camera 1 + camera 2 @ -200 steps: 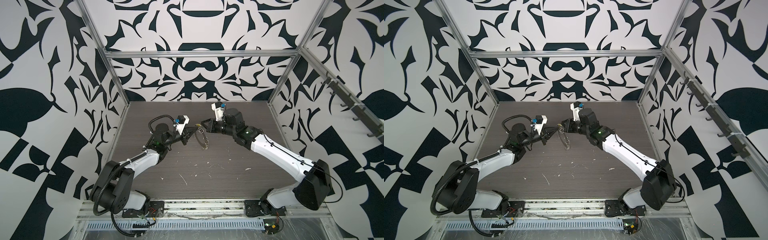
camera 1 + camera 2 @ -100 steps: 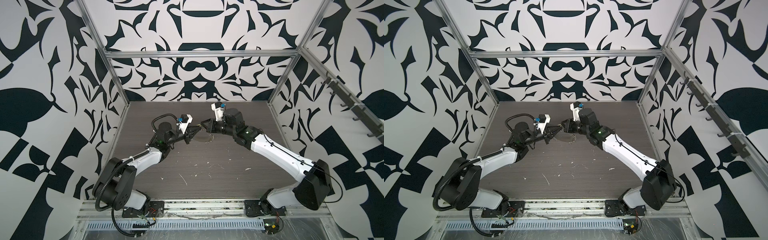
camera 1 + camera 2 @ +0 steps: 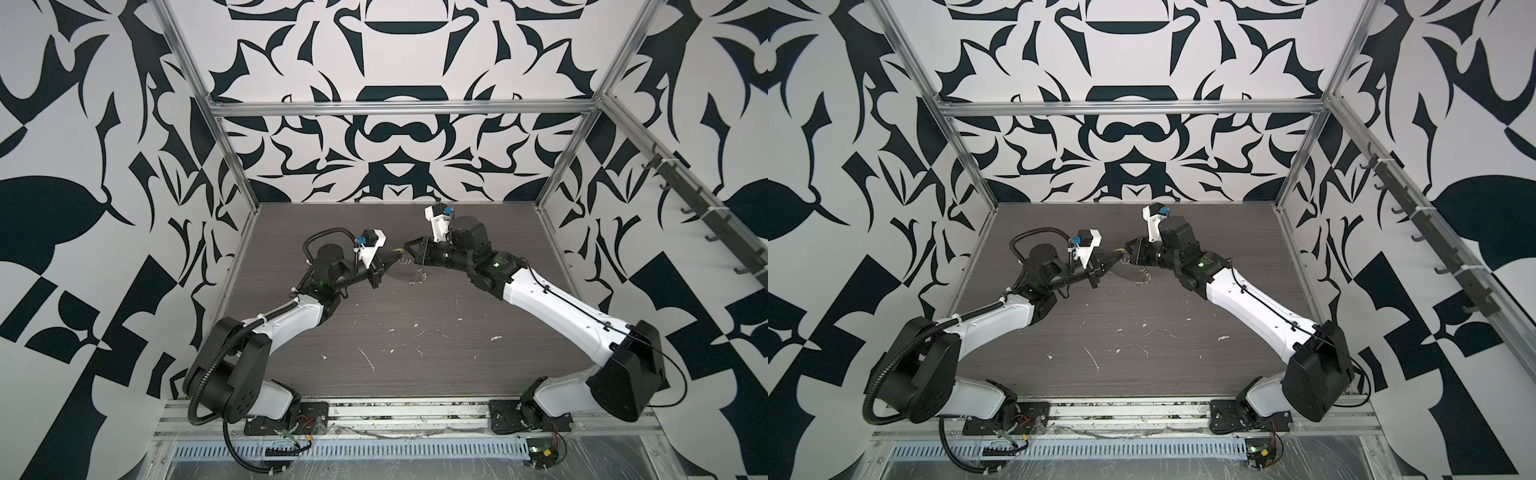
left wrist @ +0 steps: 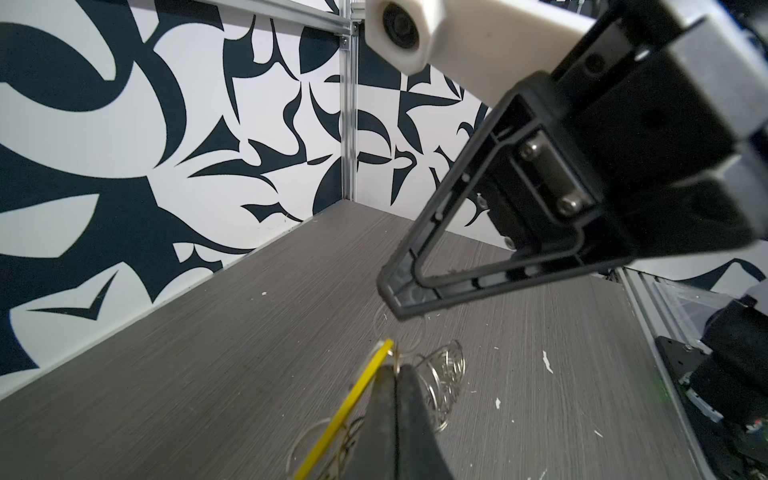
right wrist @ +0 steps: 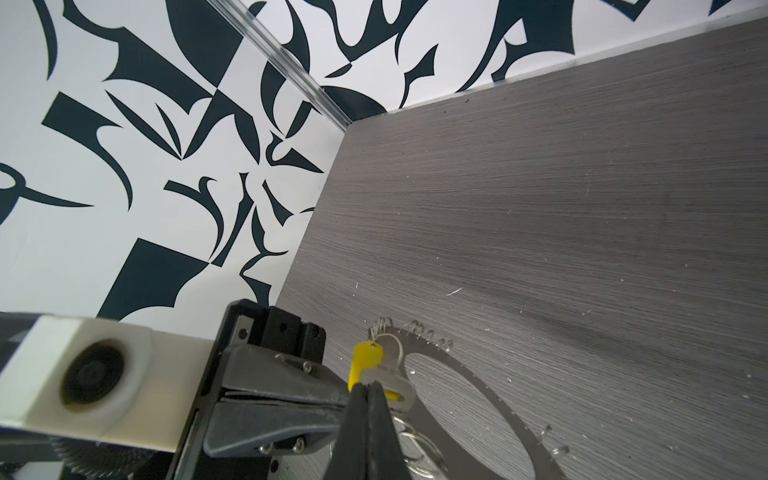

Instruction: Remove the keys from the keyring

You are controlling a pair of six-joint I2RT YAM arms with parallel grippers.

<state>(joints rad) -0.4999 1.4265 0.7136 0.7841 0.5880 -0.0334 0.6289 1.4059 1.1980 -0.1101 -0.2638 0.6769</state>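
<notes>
Yellow marker: the key (image 5: pixel 365 358) shows its yellow plastic head with grey metal beside it. It sits where the two sets of fingertips meet, above the tabletop (image 3: pixel 415 353), toward the far edge and about midway between the side edges.
Keyring: the grey keyring (image 3: pixel 399 275) slants low beneath that meeting point, with wire loops (image 4: pixel 444 374) bunched along its rim. Whether its lower rim touches the tabletop cannot be told.
Right gripper: the right gripper (image 5: pixel 366 390) is clenched. Its tips lie over the join of yellow head and grey metal, so it appears to pinch the key.
Left gripper: the left gripper (image 4: pixel 395 374) is clenched too, with the key's yellow edge lying along one finger. What it pinches cannot be told.
Change: a second ago the keyring hung on edge under the tips. It has since swung down toward flat, and the left jaws have pressed fully together.
Meaning: this is likely a fresh two-sided hold for working the key off its loop. The key looks still attached, so removal is not yet done.
</notes>
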